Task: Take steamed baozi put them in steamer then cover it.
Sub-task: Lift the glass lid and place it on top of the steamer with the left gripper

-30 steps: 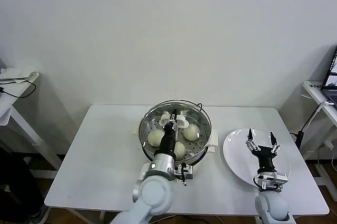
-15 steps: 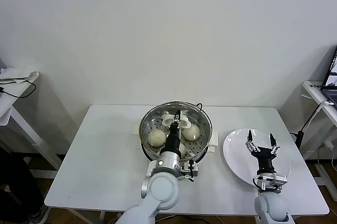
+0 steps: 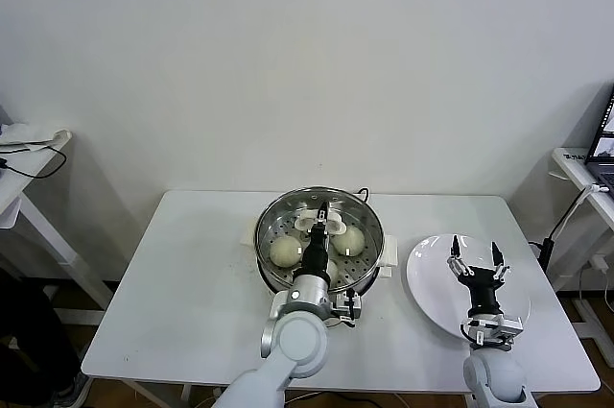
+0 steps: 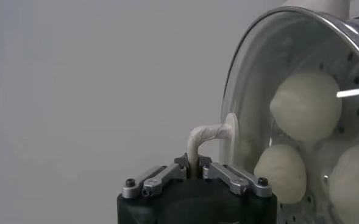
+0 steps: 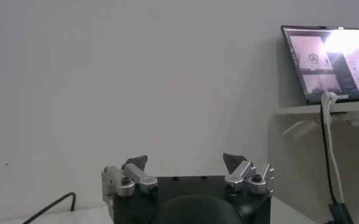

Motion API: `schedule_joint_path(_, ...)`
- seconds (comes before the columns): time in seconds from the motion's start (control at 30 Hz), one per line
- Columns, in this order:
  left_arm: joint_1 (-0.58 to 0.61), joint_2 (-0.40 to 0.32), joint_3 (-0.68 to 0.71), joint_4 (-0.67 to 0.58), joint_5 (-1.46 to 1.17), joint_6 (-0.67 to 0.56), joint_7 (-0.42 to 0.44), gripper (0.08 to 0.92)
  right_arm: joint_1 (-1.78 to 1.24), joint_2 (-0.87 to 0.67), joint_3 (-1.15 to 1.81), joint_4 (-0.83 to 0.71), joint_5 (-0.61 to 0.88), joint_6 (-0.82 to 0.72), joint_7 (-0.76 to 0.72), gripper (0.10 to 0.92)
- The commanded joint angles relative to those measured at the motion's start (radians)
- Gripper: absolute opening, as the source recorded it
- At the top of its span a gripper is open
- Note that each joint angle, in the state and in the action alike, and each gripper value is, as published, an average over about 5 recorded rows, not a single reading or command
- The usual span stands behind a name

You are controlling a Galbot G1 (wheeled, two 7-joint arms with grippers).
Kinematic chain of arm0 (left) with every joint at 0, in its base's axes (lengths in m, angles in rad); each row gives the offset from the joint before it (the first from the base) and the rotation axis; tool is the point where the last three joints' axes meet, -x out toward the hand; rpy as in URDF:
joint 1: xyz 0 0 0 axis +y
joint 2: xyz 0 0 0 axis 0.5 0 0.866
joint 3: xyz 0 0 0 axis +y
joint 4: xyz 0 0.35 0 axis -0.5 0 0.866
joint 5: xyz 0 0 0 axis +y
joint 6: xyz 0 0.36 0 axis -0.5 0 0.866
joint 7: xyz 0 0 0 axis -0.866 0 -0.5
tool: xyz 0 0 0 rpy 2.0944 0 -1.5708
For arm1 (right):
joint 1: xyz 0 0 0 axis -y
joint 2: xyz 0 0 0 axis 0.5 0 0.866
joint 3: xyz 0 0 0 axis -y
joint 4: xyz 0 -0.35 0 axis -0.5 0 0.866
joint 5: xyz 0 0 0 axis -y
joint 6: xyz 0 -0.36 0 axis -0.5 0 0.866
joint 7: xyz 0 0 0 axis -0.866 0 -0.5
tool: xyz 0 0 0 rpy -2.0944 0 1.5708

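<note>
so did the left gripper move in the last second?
Yes. The left gripper, shut on the cover handle, shifted right over the steamer, bringing the cover more squarely onto it. The white plate stayed put.

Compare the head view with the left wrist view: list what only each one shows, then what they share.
Only the head view shows the white table, the empty plate and the right gripper, open above that plate.

Only the left wrist view shows close up how the left gripper is shut on the lid's white handle.

Both show the glass lid over the steamer, with buns visible through the glass.
</note>
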Motion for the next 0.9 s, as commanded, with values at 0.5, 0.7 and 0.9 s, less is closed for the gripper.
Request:
schedule_joint_path(0.5, -0.005, -0.003, -0.001, 0.016, 0.017, -0.001, 0.025, 0.197, 0.001, 0.003, 0.002, 0.001, 0.001, 0.0, 0.0, 0.823)
schedule_joint_path(0.7, -0.002, 0.0, -0.003, 0.005, 0.012, 0.001, 0.022, 0.297, -0.001, 0.005, 0.001, 0.0, 0.0, 0.0, -0.002, 0.823)
schedule_joint_path(0.9, 0.013, 0.012, -0.004, -0.041, -0.01, 0.007, 0.018, 0.47, -0.004, 0.01, -0.001, 0.0, -0.003, 0.001, -0.004, 0.823)
